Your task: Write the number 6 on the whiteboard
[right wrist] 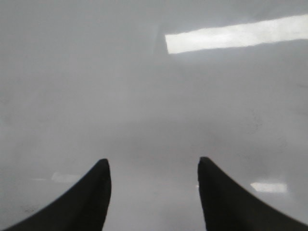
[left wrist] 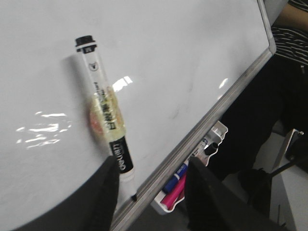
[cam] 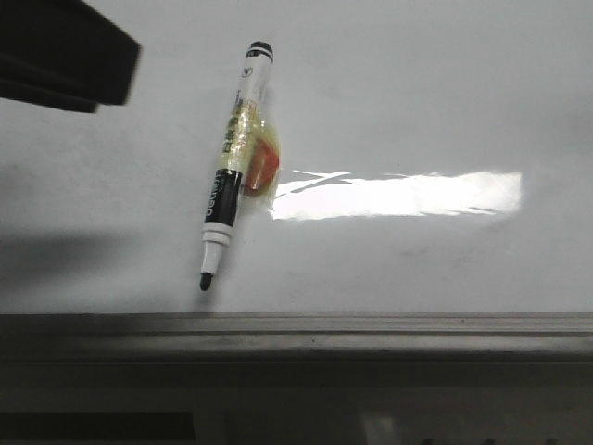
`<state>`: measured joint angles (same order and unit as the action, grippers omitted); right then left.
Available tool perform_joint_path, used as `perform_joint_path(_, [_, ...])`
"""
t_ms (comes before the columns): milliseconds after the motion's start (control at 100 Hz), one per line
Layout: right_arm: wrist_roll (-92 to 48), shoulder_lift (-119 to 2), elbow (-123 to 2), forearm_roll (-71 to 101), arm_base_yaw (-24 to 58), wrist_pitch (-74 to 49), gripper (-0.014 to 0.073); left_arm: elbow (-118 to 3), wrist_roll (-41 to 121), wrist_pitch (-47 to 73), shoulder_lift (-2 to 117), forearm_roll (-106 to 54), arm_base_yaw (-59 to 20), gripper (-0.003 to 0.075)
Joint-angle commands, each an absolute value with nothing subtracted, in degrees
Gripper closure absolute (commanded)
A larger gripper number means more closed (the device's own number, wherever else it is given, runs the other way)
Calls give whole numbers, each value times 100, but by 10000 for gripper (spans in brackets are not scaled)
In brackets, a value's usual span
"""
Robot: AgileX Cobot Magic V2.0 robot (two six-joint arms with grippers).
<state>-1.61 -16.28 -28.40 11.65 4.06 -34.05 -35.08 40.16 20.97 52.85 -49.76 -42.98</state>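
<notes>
The large, flat, glossy white-grey whiteboard [cam: 389,102] with its grey metal frame strip fills every view, and no drawn line is seen anywhere on it: the number 6 is not yet written. A bright rectangular glare patch [cam: 398,195] is reflected near the middle of the board.

A white-and-black marker pen [cam: 232,167], wrapped in yellowish clear tape with an orange piece at its side, lies uncapped on the board, its black tip pointing toward the frame strip. In the left wrist view, a white tray of coloured markers [left wrist: 192,175] is seen beyond the frame edge.

The left end effector [left wrist: 151,192] is spread and empty, one finger beside the pen's black collar. The right end effector [right wrist: 153,192] is likewise spread, holding nothing, over bare board.

The step in hand is judged to be the pickup. The fingers would next need to be centred across the pen barrel and closed firmly.
</notes>
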Motion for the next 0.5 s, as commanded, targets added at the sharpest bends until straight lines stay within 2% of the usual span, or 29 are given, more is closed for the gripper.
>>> perform_joint_path(0, [-218,-1730,-3029,1146,416,-3030,226,-3700,3996,1179,5539,-5581,-4700,373])
perform_joint_path(60, [-218,-1730,-3029,1146,416,-3059,226,-3700,3996,824,5689,-5857,-4827,346])
perform_joint_path(160, [-218,-1730,-3029,1146,416,-3113,226,-3700,3996,510,5824,-6242,-4873,346])
perform_joint_path(490, [-218,-1730,-3018,1146,416,-3132,226,-3700,3996,376,6460,-6322,-4873,346])
